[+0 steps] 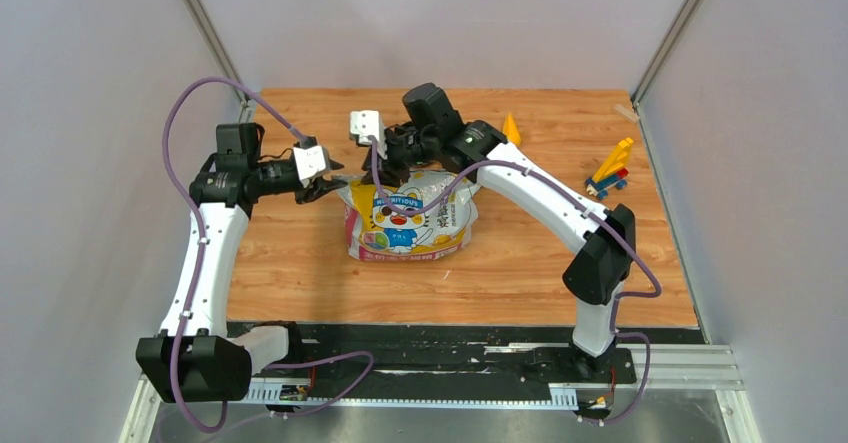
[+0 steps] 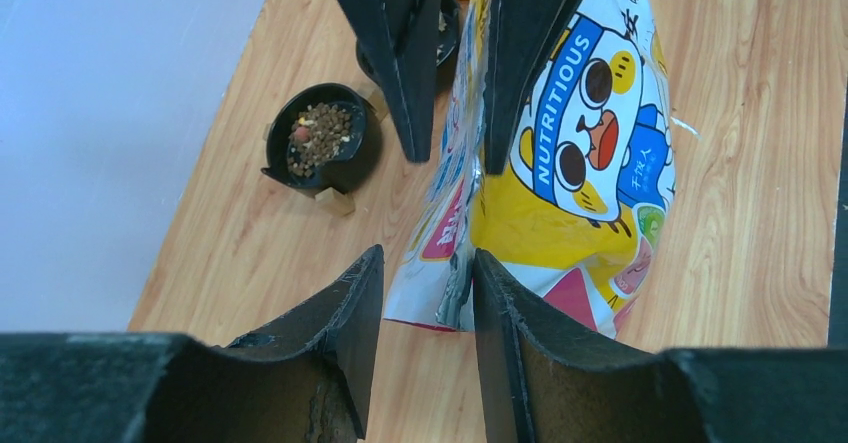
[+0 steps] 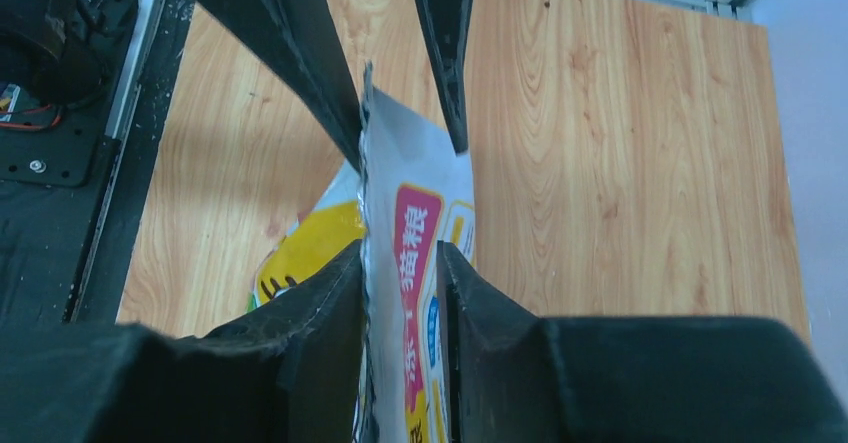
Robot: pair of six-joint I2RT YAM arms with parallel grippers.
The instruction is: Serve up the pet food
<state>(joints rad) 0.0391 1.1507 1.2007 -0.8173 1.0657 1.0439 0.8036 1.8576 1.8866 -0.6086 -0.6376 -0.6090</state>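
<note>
The wooden table (image 1: 300, 253) was brown, with lines like planks. Pale grey walls (image 1: 90, 163) stood at the left, the top and the right of the picture. Shiny metal posts (image 1: 207, 23) ran up in both top corners. Along the bottom lay a black strip (image 1: 450, 341) and a silver rail (image 1: 690, 365). The light was soft and even.

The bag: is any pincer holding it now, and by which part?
Neither holds it yet. The left pincer is open around the bag's left edge near the top, and the right pincer is still closing on its top edge.
</note>
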